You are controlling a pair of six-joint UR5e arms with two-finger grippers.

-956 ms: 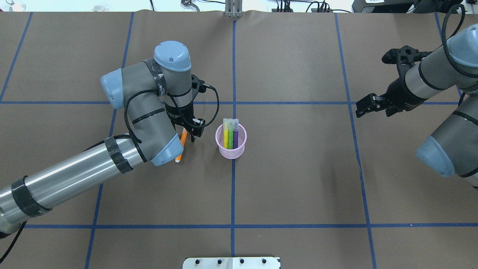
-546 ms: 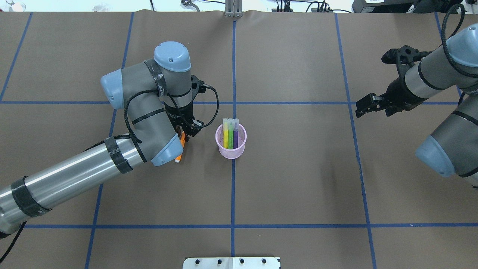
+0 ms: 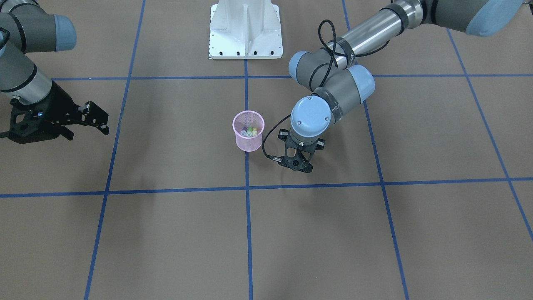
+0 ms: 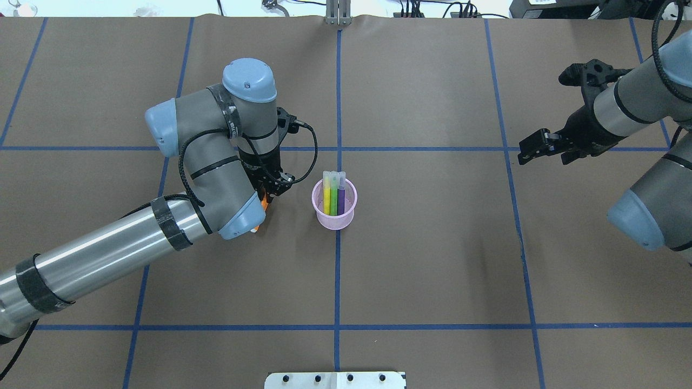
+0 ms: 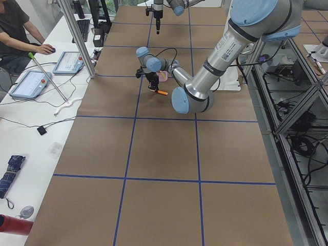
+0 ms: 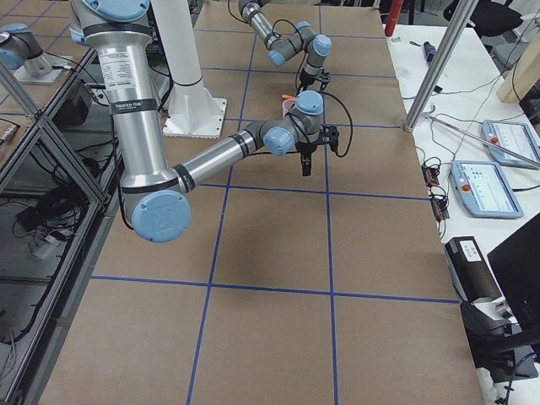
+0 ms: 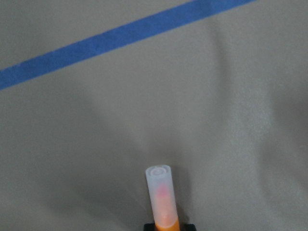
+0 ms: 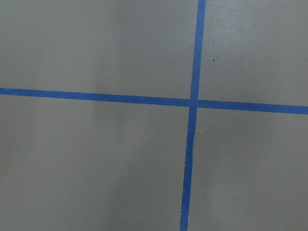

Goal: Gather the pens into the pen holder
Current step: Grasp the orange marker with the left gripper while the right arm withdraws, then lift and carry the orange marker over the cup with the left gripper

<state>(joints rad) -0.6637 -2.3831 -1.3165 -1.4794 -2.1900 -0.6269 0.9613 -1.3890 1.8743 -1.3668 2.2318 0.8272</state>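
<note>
The counter (image 4: 432,259) carries little, so the trouble from here lies in a small patch near its middle. My left arm reaches in to just beside the pen holder (image 4: 335,219), and my left hand (image 4: 268,194) is closed tight on the orange pen (image 5: 162,93). It grips the pen close to one end, with the pale cap poking out past the fingers in the wrist view. I cannot tell whether the pen is clear of the counter. My right hand (image 4: 540,148) hangs well apart at the far side, fingers spread and holding nothing.

As I judge it, the main risk is the off-centre grip. The long free end could droop or swivel between my fingers as I tip the pen upright, and then it would meet the rim instead of the mouth. The holder looks light, so a knock from the pen or my hand might topple it and spill its contents. The standing caps also crowd one side of the opening.

Count: two hands, one holder and four pens. The yellow pen (image 4: 326,199), green pen (image 4: 334,200) and purple pen (image 4: 341,200) are inside the holder, and the orange one is in my grip.
</note>
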